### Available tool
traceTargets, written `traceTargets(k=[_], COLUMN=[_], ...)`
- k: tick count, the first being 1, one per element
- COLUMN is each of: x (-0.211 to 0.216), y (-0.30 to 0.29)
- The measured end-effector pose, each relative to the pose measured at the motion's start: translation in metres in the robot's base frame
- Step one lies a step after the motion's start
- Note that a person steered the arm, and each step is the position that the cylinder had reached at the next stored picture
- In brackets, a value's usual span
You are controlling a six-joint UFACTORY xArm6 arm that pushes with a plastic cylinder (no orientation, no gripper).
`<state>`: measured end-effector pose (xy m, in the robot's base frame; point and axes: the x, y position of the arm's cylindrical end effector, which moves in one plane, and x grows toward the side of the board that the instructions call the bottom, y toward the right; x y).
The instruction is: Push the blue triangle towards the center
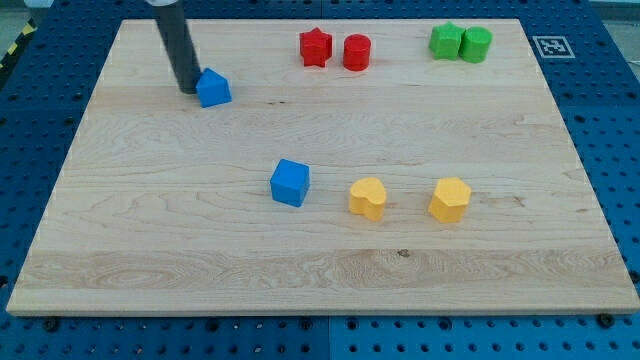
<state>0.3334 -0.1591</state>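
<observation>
Blue triangle (pixel 213 88) touching my tip (pixel 188 91); blocks: two blue, two red, two green, two yellow

On the wooden board (pixel 320 270), the rod's tip (pixel 188 91) rests just left of the blue triangle (pixel 213 89) near the view's top left, well apart from the blue cube (pixel 290 183) at centre.

My tip (pixel 189 90) just left of triangle (pixel 213 89) (1 touching).

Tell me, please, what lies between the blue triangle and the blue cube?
Nothing: the camera view shows only bare board between the blue triangle and the blue cube.
</observation>
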Motion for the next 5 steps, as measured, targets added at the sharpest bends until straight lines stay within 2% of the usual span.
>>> traceTargets(k=[2, 4, 5], x=[0.005, 0.044, 0.044], y=[0.035, 0.074, 0.106])
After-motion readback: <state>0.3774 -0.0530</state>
